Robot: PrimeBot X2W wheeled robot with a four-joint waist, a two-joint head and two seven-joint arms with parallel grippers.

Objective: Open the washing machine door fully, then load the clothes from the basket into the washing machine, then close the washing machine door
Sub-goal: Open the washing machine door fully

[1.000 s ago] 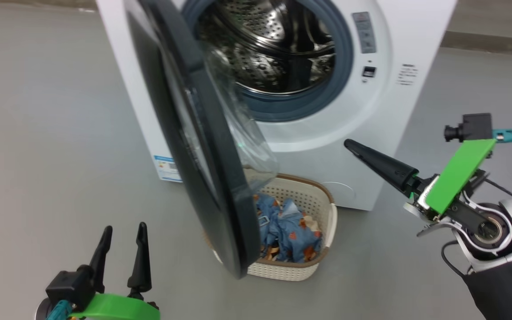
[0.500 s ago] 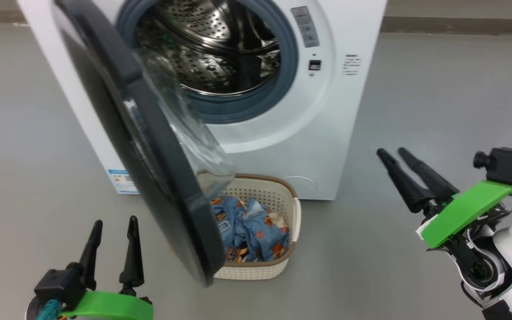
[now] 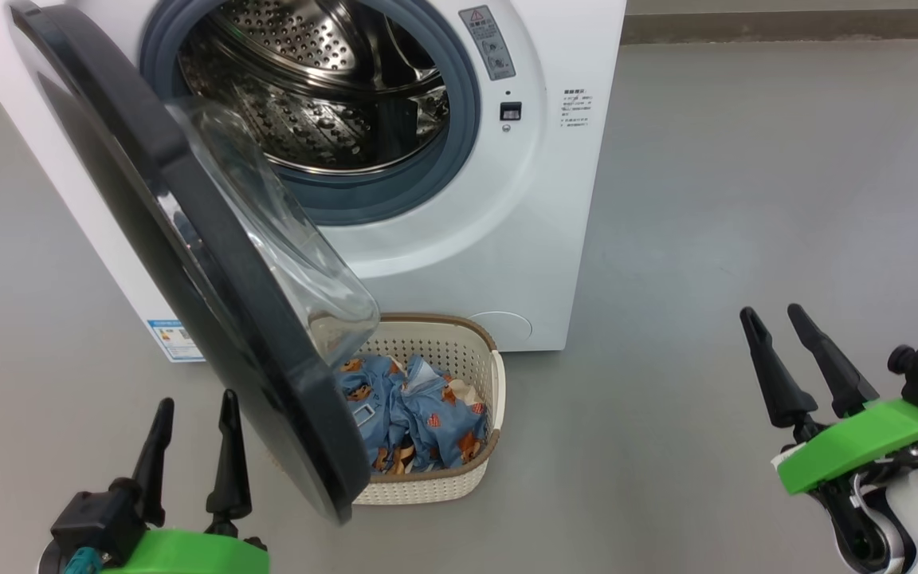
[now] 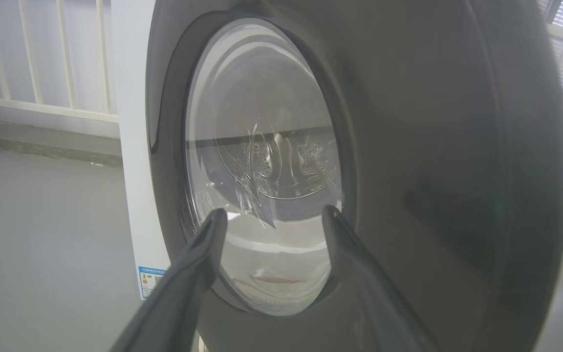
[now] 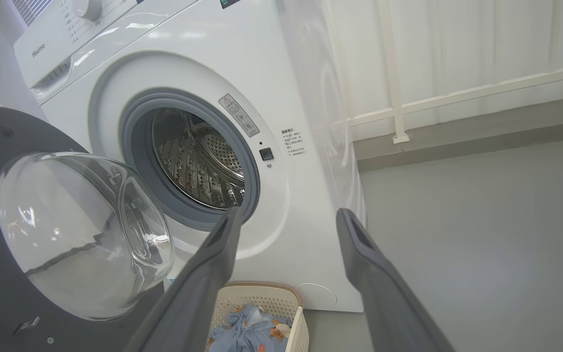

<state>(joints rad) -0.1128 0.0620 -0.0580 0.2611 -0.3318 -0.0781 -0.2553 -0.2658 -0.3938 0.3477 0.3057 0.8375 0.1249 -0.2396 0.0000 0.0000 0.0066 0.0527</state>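
**Q.** What is the object, and where is it?

**A.** The clothes (image 3: 419,414): a crumpled light-blue garment printed with small bears. It is heaped in the cream basket (image 3: 427,488), which stands on the grey floor (image 3: 706,199) at the foot of the washing machine (image 3: 459,263).

**Q.** How should it handle?

**A.** Judged soft, light and limp, so it will drape and trail rather than slip. A pinch from above on a raised fold at the top of the heap looks the surest hold. The perforated basket wall is best avoided.

**Q.** And what stands over it?

**A.** The washing machine door (image 3: 208,263), swung out from its left side but not laid fully back. Its lower edge overhangs the left part of the basket. It is probably stiff and fairly heavy. The glass bowl (image 3: 284,255) is curved and looks slick, so the dark rim at the free edge is the better place to push. The steel drum (image 3: 307,88) lies open behind it.

**Q.** The end effectors?

**A.** The left gripper (image 3: 197,399) sits low, facing the door's outer face, with its fingers spread and holding nothing. The right gripper (image 3: 770,311) is well apart from the basket, likewise spread and empty.
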